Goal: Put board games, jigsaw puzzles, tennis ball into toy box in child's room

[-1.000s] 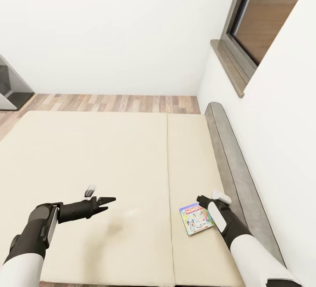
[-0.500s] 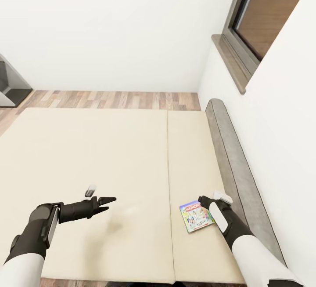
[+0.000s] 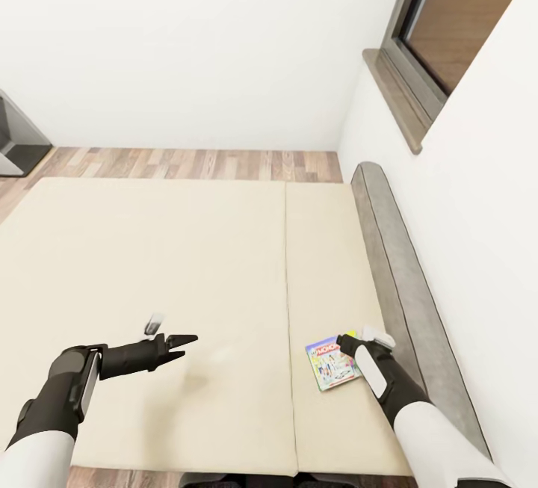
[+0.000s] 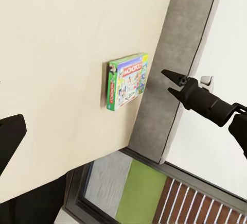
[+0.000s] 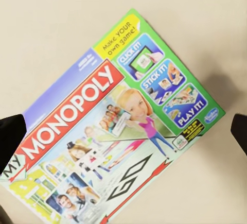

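Note:
One board game (image 3: pixel 332 363), a green and white Monopoly box, lies flat on the cream bed (image 3: pixel 149 249) to the right of the mattress seam, near the bed's grey side rail. My right gripper (image 3: pixel 344 341) hovers open just above the box's far right corner, with nothing held. The right wrist view looks straight down on the board game (image 5: pixel 118 126), with a dark fingertip (image 5: pixel 10 136) at each side of it. My left gripper (image 3: pixel 182 347) stands open and empty over the mattress left of the seam. In the left wrist view, the board game (image 4: pixel 126 80) lies beside the open right gripper (image 4: pixel 171 83).
A grey padded rail (image 3: pixel 392 264) runs along the bed's right side against a white wall. Above it is a wood-framed window (image 3: pixel 418 62). Wood-plank floor (image 3: pixel 194 164) lies beyond the bed, and a dark cabinet (image 3: pixel 13 140) stands at far left.
The whole head view has shifted slightly, so the bed and game sit a little higher in the picture. Both arms keep nearly the same pose; the grippers stay open.

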